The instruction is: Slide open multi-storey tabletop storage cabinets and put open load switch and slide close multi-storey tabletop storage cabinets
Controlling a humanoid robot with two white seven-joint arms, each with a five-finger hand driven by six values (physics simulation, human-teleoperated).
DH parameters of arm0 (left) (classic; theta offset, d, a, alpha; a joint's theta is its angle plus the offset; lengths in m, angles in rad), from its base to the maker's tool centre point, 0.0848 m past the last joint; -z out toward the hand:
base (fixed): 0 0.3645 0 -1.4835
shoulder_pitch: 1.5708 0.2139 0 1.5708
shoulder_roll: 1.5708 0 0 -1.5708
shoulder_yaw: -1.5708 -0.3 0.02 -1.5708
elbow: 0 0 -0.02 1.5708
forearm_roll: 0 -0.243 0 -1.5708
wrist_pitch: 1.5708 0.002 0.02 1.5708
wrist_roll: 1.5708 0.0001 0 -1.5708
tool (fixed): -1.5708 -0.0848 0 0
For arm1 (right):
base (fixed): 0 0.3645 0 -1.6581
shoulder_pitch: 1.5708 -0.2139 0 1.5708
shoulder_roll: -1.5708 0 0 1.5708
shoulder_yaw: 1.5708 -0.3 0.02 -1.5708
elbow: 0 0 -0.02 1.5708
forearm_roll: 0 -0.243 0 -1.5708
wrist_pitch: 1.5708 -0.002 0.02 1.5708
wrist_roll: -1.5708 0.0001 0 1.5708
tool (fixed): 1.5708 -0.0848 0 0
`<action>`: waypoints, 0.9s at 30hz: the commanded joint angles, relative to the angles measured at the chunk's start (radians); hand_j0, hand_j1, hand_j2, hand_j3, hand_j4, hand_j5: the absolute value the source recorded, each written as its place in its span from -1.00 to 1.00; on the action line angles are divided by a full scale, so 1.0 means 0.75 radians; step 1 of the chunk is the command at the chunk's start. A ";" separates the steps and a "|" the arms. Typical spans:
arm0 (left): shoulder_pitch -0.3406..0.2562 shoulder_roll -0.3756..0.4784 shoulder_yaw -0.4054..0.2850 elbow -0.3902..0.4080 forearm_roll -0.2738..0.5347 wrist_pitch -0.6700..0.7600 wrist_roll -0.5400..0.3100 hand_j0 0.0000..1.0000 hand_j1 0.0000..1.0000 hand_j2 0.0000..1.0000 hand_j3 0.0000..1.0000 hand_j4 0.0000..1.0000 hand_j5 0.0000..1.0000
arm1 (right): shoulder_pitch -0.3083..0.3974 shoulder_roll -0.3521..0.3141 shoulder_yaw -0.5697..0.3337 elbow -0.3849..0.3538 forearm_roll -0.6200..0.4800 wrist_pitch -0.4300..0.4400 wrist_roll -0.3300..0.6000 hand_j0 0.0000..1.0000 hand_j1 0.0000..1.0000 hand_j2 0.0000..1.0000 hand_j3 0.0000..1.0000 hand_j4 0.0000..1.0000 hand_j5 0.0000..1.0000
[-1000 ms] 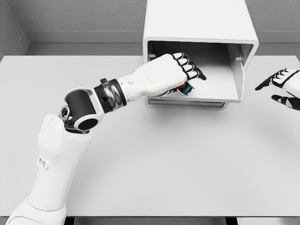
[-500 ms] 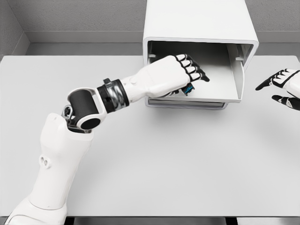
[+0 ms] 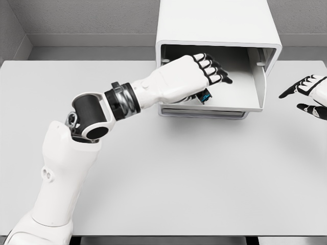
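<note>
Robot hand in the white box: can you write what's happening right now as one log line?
stage: placing | left robot hand: inside open cabinet drawer, shut on load switch | right robot hand: open, resting at table right edge | drawer: open

A pale grey worktop (image 3: 168, 173) fills most of the head view, running from the left edge to the right edge, with a grey wall behind its far edge. One thing stands directly on it: a white storage cabinet (image 3: 217, 23) at the far middle, its upper drawer (image 3: 245, 97) slid out toward the near side over the surface
</note>
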 commanded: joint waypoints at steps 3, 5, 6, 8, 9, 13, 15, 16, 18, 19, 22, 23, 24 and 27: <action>-0.002 0.000 0.014 -0.007 0.007 0.004 0.001 0.77 0.77 0.77 0.77 0.77 0.77 | 0.000 -0.003 0.000 0.005 -0.009 0.001 -0.001 0.29 0.29 0.29 0.29 0.29 0.29; -0.004 0.000 0.024 -0.005 0.007 0.004 0.001 0.79 0.79 0.79 0.79 0.79 0.79 | 0.000 -0.003 0.000 0.005 -0.009 0.001 -0.001 0.29 0.29 0.29 0.29 0.29 0.29; -0.006 0.000 0.024 -0.005 0.007 0.004 0.001 0.79 0.79 0.79 0.79 0.79 0.79 | 0.000 -0.005 0.000 0.005 -0.009 0.001 -0.001 0.29 0.29 0.29 0.29 0.29 0.29; -0.012 0.000 0.024 0.001 0.005 0.004 0.001 0.80 0.80 0.80 0.80 0.80 0.80 | 0.000 -0.007 0.000 0.005 -0.009 0.001 -0.001 0.29 0.29 0.29 0.29 0.29 0.29; -0.012 0.000 0.024 0.003 0.005 0.004 0.001 0.80 0.80 0.80 0.80 0.80 0.80 | 0.000 -0.007 0.000 0.005 -0.009 0.001 -0.001 0.29 0.29 0.29 0.29 0.29 0.29; -0.018 0.000 0.026 0.005 0.005 0.004 0.001 0.80 0.80 0.80 0.80 0.80 0.80 | 0.002 -0.009 0.000 0.007 -0.011 0.001 -0.001 0.30 0.30 0.30 0.30 0.30 0.30; -0.022 0.000 0.026 0.005 0.005 0.004 0.001 0.80 0.80 0.80 0.80 0.80 0.80 | 0.004 -0.009 0.000 0.011 -0.009 0.001 -0.001 0.30 0.30 0.30 0.30 0.30 0.30; -0.022 0.000 0.026 0.005 0.007 0.004 0.001 0.80 0.80 0.80 0.80 0.80 0.80 | 0.004 -0.009 0.000 0.011 -0.009 0.001 -0.001 0.30 0.30 0.30 0.30 0.30 0.30; -0.031 0.000 0.026 0.007 0.009 0.004 0.001 0.80 0.80 0.80 0.80 0.80 0.80 | 0.004 -0.009 0.000 0.011 -0.009 0.001 -0.001 0.30 0.30 0.30 0.30 0.30 0.30; -0.033 0.000 0.026 0.007 0.009 0.004 0.001 0.80 0.80 0.80 0.80 0.80 0.80 | 0.004 -0.007 0.000 0.011 -0.009 0.001 -0.001 0.30 0.30 0.30 0.30 0.30 0.30; -0.037 0.000 0.026 0.011 0.009 0.004 0.001 0.80 0.80 0.80 0.80 0.80 0.80 | 0.004 -0.009 0.000 0.034 -0.009 0.001 -0.003 0.31 0.31 0.31 0.31 0.31 0.31; -0.037 0.000 0.024 0.014 0.011 0.004 0.001 0.80 0.80 0.80 0.80 0.80 0.80 | 0.004 -0.009 0.000 0.034 -0.009 0.001 -0.003 0.31 0.31 0.31 0.31 0.31 0.31; -0.037 0.000 0.024 0.020 0.011 0.004 0.001 0.80 0.80 0.80 0.80 0.80 0.80 | 0.004 -0.009 0.000 0.038 -0.009 0.001 -0.003 0.31 0.31 0.31 0.31 0.31 0.31; -0.045 0.000 0.024 0.034 0.011 0.004 0.001 0.80 0.80 0.80 0.80 0.80 0.80 | 0.004 -0.009 -0.002 0.052 -0.009 0.001 -0.003 0.31 0.31 0.31 0.31 0.31 0.31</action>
